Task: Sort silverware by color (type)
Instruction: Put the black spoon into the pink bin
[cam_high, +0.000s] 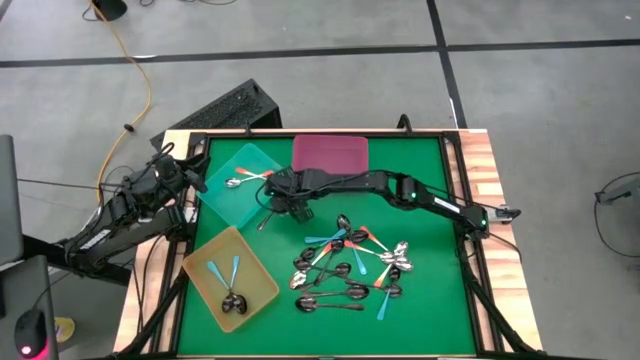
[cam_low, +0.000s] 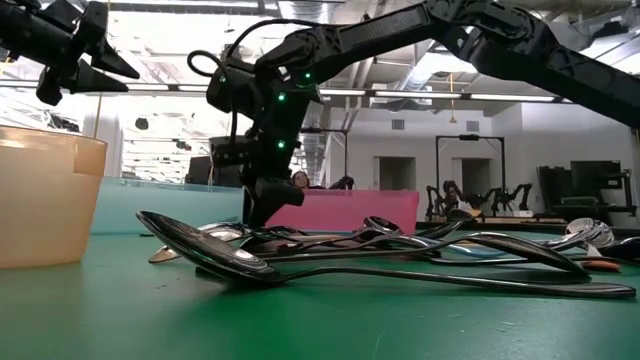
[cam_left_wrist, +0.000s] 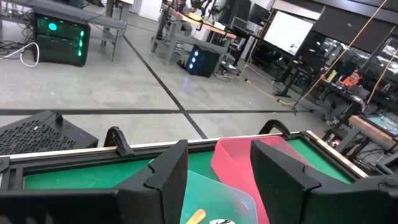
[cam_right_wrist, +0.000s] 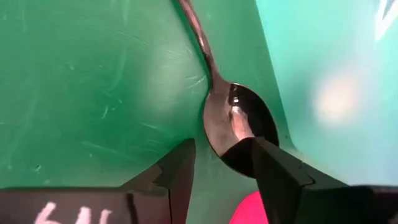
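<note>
My right gripper (cam_high: 283, 205) (cam_right_wrist: 222, 168) reaches across the table, pointing down, open, at the near right side of the teal tray (cam_high: 228, 200). Its fingers stand on either side of the bowl (cam_right_wrist: 239, 121) of an all-dark spoon (cam_high: 265, 220). That spoon lies flat on the green mat, its bowl against the tray's edge (cam_right_wrist: 273, 93). Two orange-handled spoons lie in the teal tray. My left gripper (cam_high: 193, 180) (cam_left_wrist: 217, 186) hovers open above the tray's left side. A pile of blue, orange and dark spoons (cam_high: 350, 265) lies mid-table. My right gripper comes at the dark spoon's bowl end from above, one finger on each side of it. One finger (cam_right_wrist: 280, 177) overlaps the bowl's rim in the wrist view, and I cannot tell whether it touches. The spoon lies flat on the mat.
The pink tray (cam_high: 330, 155) sits at the far edge, beside the teal one. The yellow tray (cam_high: 200, 262) at the near left holds two light blue spoons (cam_high: 228, 272). Bare mat lies to the right of the pile and along the near edge.
</note>
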